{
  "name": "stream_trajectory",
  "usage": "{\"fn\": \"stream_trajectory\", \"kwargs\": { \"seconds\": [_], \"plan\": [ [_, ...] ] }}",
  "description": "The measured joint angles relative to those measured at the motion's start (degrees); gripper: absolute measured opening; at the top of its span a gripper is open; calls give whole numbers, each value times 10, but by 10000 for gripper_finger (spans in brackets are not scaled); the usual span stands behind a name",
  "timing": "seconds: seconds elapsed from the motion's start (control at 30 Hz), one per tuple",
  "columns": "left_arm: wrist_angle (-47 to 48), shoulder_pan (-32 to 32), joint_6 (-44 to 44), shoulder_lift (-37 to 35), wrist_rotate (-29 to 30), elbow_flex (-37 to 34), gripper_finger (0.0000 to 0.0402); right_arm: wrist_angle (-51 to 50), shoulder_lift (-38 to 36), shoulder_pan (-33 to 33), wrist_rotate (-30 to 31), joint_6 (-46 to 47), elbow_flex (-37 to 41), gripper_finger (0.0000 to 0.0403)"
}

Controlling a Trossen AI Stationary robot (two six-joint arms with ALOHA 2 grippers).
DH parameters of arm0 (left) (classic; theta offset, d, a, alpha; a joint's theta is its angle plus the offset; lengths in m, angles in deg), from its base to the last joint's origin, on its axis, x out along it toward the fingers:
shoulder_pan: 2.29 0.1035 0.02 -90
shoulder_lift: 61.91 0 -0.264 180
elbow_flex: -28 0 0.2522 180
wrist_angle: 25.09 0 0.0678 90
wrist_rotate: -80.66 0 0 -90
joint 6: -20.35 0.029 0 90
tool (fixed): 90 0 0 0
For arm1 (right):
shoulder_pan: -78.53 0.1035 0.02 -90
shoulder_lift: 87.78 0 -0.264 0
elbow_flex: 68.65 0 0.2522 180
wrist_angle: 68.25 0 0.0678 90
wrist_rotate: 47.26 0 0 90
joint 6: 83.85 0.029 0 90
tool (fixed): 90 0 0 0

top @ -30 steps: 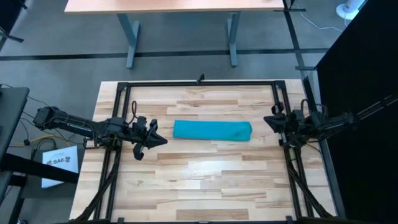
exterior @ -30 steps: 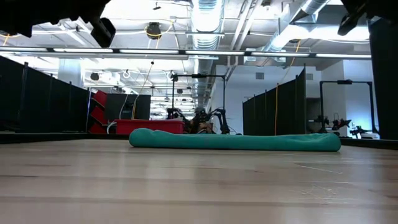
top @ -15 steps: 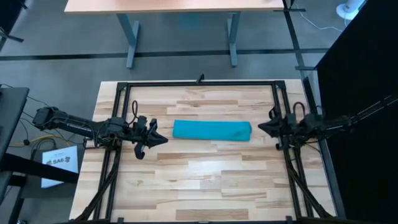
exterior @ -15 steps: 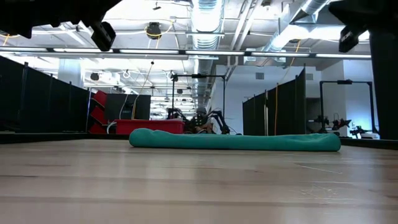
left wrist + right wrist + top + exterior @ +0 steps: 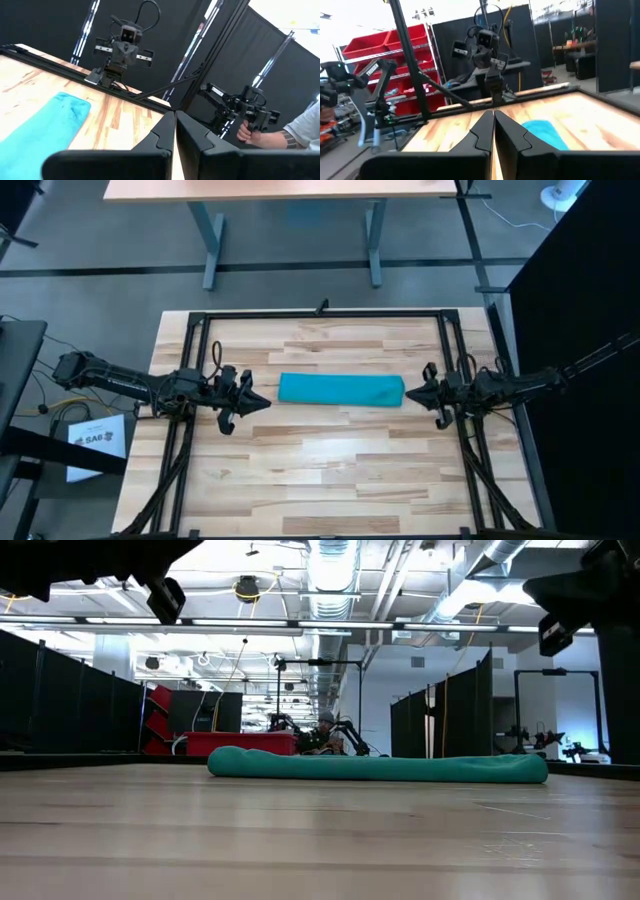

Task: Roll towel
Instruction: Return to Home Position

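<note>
Rolled teal-turquoise soft cloth towel (image 5: 340,389): left gripper (image 5: 258,404) near one end, right gripper (image 5: 410,394) just beside the other, both with jaws pressed together. The low view cuts off both arms.

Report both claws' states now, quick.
Left claw: shut, empty, near the towel's left end.
Right claw: shut, empty, by the towel's right end.
</note>
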Motion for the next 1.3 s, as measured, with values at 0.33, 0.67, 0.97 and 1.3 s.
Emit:
{"fn": "stream_trajectory", "kwargs": {
  "seconds": [0.33, 0.67, 0.97, 1.3],
  "plan": [
    [28, 0, 43, 0, 23, 0, 0, -79, 1, -91, -12, 12, -6, 1],
    [57, 31, 132, 0, 42, 0, 0, -81, 6, -113, -16, -7, -6, 1],
    [-62, 80, 155, -21, 15, -95, 0, -82, 6, -113, -16, -8, -6, 1],
    [-34, 81, 142, -114, 0, -158, 0, -83, 6, -113, -16, -8, -6, 1]
  ]
}}
